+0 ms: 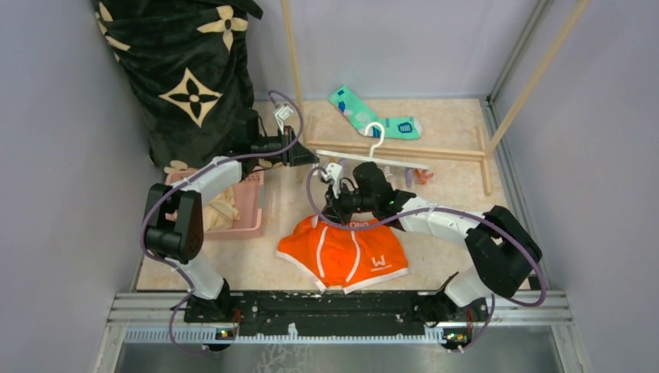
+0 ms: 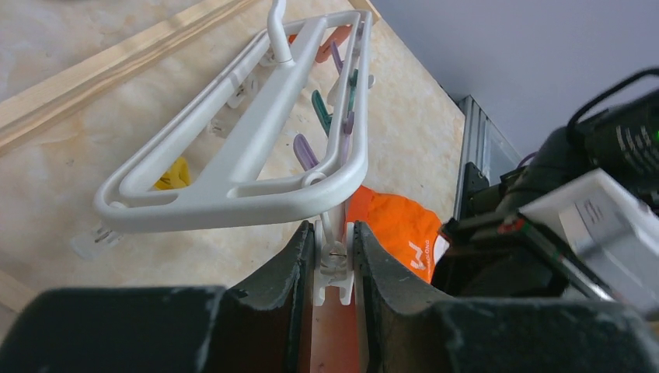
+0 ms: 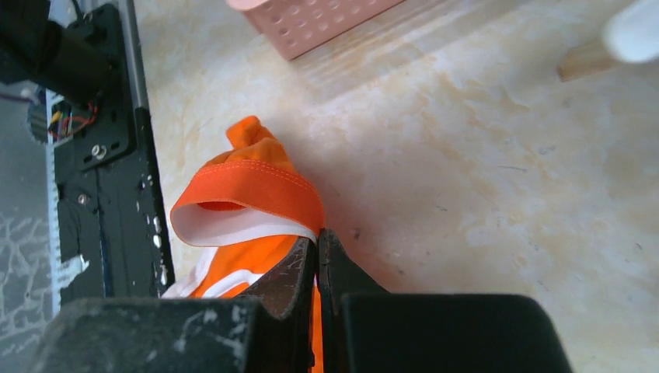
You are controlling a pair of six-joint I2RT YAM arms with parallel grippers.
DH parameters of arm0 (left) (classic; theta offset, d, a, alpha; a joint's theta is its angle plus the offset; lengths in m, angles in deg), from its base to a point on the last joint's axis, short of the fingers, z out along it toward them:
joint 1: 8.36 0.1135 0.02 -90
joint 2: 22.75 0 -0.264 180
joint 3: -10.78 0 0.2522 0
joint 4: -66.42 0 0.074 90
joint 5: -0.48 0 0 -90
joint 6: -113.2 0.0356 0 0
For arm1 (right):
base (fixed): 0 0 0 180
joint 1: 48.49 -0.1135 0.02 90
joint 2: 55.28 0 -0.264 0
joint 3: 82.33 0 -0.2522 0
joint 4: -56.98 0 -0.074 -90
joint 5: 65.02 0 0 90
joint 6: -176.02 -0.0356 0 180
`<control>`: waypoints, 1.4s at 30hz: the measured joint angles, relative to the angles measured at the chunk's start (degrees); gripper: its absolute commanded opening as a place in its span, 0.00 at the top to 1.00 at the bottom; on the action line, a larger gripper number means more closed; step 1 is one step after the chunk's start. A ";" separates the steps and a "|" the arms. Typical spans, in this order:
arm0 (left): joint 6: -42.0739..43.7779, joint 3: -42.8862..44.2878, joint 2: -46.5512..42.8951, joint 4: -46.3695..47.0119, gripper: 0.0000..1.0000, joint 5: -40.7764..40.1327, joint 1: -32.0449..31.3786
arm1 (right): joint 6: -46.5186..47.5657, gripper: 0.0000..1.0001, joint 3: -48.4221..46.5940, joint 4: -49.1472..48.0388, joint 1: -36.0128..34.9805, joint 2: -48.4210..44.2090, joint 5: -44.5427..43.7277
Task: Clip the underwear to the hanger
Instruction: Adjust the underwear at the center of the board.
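Underwear (image 1: 346, 252) is mostly flat on the table (image 1: 443, 233) near the hanger (image 1: 373, 159), with its waistband pinched tight in the right gripper (image 3: 319, 249). Left gripper (image 2: 334, 237) is clamped on a white clothespin (image 2: 334, 272) dangling from the hanger's corner.

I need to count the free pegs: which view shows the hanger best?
The left wrist view: the hanger fills it, with frame, hook and dangling pegs clear. The top external view shows it small and nearly edge-on. The right wrist view shows at most a blurred white bit in its corner.
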 measured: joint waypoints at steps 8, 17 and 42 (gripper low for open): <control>2.86 -2.45 -2.69 1.29 1.00 1.66 -1.84 | -2.93 1.00 -2.82 5.16 2.84 -0.50 -0.94; 5.84 -3.21 -4.24 0.39 1.00 -0.24 -1.99 | -2.58 1.00 -20.26 25.55 2.84 3.69 -7.85; 4.92 -6.34 -3.89 4.98 1.00 -2.36 -1.99 | 4.13 1.00 -12.94 25.03 2.86 6.10 -3.06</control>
